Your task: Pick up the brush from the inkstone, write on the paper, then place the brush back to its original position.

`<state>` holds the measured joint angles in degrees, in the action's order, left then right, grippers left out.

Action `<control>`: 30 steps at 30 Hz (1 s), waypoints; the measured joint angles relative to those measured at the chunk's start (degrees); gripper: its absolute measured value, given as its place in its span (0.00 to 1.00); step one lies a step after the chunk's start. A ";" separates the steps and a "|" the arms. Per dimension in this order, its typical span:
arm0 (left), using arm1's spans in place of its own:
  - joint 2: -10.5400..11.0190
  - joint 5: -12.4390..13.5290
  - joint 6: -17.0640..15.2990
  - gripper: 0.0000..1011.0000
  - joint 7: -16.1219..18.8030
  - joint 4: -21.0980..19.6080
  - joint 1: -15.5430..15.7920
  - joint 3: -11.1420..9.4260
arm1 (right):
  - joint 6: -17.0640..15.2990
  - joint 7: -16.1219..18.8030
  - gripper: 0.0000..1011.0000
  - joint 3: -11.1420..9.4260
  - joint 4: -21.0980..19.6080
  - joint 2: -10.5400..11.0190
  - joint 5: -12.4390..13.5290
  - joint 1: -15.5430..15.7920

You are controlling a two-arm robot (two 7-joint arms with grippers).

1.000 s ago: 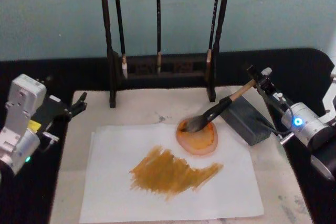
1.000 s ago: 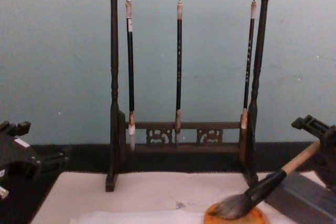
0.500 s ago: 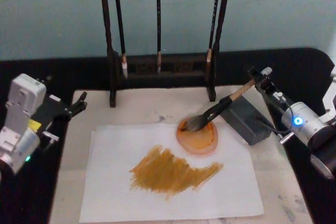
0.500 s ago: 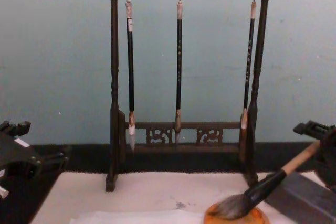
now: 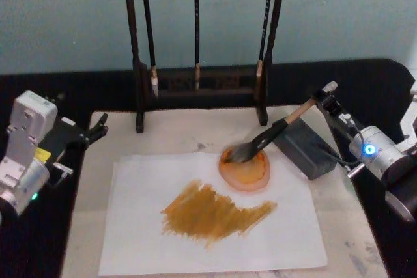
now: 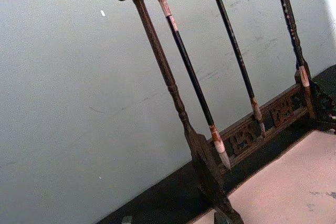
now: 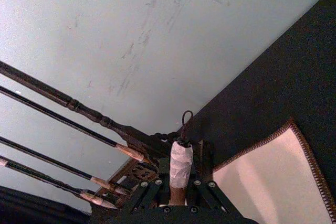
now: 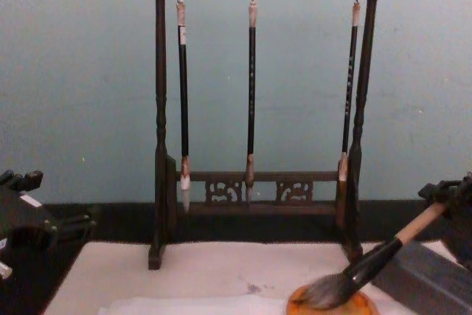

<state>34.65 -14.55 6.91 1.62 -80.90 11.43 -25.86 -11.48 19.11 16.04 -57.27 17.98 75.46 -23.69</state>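
Judging by the broad ochre smear (image 5: 212,213) across the paper (image 5: 143,245), the writing looks done. The brush (image 5: 267,138) lies with its bristles in the orange dish (image 5: 251,175) and its handle propped on the grey block (image 5: 306,151). The right tool (image 5: 324,99) sits at the handle's end. It has just closed on the handle, so lifting the brush is still left. The left tool (image 5: 98,129) hangs spread and empty at the left edge of the worktop (image 5: 365,73).
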 joint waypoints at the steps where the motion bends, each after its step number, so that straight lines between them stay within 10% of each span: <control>1: 0.00 0.00 0.00 1.00 0.00 0.00 0.00 0.00 | 0.00 0.00 0.16 0.00 0.00 0.00 0.01 0.00; 30: 0.00 0.00 0.00 1.00 0.00 0.00 0.00 0.00 | 0.58 0.34 0.15 1.89 -5.67 3.33 1.33 0.16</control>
<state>34.64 -14.55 6.91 1.62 -80.90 11.43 -25.86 -10.90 19.45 17.93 -62.94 21.31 76.79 -23.53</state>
